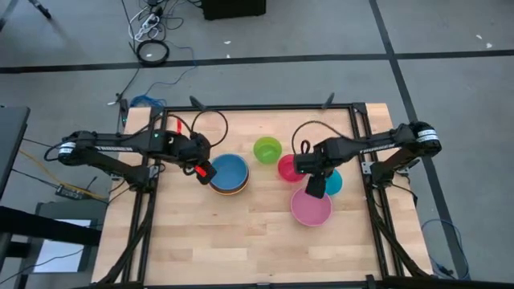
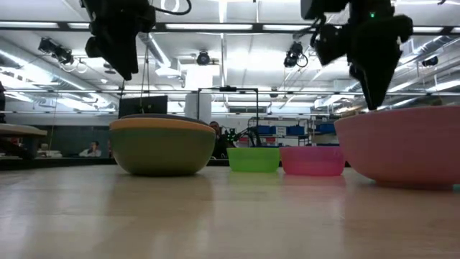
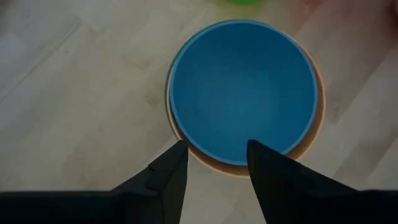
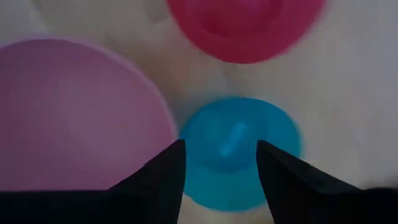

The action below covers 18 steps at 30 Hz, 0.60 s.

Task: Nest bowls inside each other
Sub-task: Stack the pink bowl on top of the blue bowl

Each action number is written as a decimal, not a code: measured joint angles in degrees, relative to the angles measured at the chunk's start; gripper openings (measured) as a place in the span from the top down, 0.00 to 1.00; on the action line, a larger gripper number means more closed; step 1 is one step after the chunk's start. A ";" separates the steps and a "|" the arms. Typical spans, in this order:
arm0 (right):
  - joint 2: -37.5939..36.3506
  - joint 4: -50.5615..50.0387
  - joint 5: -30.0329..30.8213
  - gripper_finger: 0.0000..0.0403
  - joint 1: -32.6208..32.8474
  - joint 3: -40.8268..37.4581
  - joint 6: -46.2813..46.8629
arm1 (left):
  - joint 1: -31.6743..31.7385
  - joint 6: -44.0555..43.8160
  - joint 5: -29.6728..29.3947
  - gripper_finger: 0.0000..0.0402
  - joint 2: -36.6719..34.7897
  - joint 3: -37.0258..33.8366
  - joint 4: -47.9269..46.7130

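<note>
Right claw [image 1: 316, 190], fingers apart, empty, hovers centre-right over teal bowl [image 1: 332, 182], beside pink bowl [image 1: 311, 208]. Left claw [image 1: 206, 172] apart, at blue bowl [image 1: 230, 172] rim.

In your high view the right gripper [image 1: 316, 191] covers part of the teal bowl [image 1: 332, 183], just beside the pink bowl [image 1: 311, 208]. You see only rim slivers of the orange bowl [image 1: 229, 191] under the blue bowl [image 1: 229, 171]. In your low view the pink bowl is cut off at the edge, and the blue bowl shows only as a dark rim atop the stack.
</note>
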 joint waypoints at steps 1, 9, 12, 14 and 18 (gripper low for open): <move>0.00 2.12 -1.04 0.55 0.22 -1.34 -0.32 | -0.18 0.02 -0.33 0.57 0.01 0.00 -0.02; 0.00 12.35 -5.37 0.57 1.15 -8.26 -3.46 | -0.30 0.20 -2.61 0.57 0.46 0.00 0.63; 0.00 17.08 -5.37 0.57 1.15 -11.50 -3.85 | -0.30 0.22 -3.30 0.57 0.38 0.00 0.62; 0.00 20.09 -5.33 0.57 1.15 -13.68 -3.89 | -0.30 0.24 -3.33 0.57 0.41 0.00 0.71; 0.00 25.57 -4.19 0.58 1.15 -16.94 -5.02 | -0.30 0.26 -3.67 0.57 0.41 0.00 0.79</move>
